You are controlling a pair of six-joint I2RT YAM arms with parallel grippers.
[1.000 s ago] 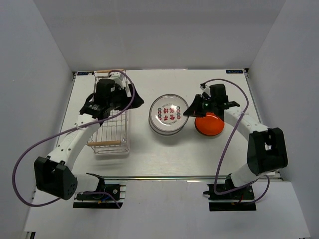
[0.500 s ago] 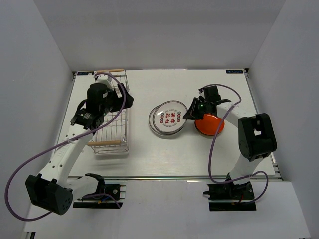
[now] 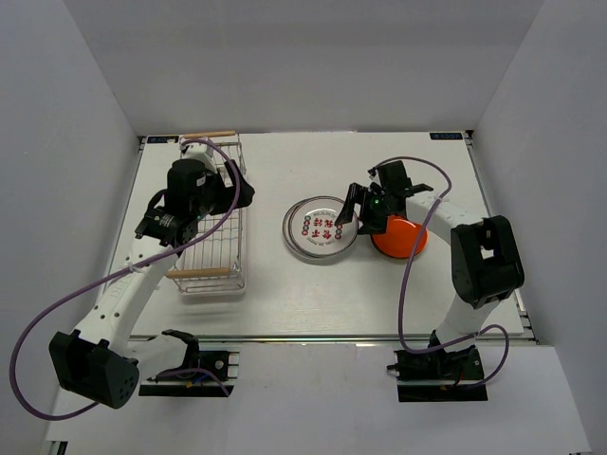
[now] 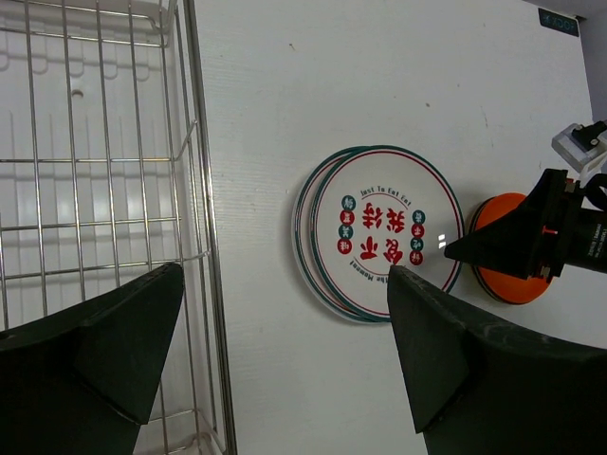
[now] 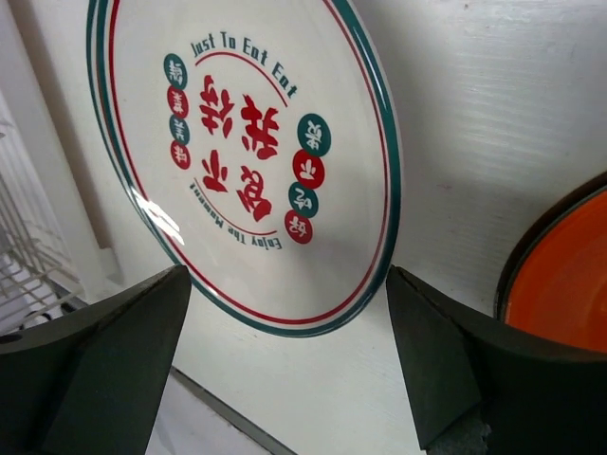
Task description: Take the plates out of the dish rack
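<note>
Release step, apparently: right gripper [image 5: 287, 275], wide and empty, over the white plate [image 5: 256, 161]; left gripper [image 4: 285, 275], equally wide, above the dish rack [image 4: 104, 161], which needs checking for remaining plates

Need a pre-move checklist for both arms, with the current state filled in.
1. No plates left in the dish rack: ok where bare wire shows; part of it is covered.
2. The left tool is open and empty: ok.
3. The right tool is open and empty: ok.
4. The right tool is clear of the plate stack: cannot tell. It hangs over the stack's right edge and its height is unclear.
5. The orange plate lies flat on the table: ok. Whether it touches the stack: cannot tell.
6. All plates are accounted for: cannot tell. Only two rims show in the stack.
</note>
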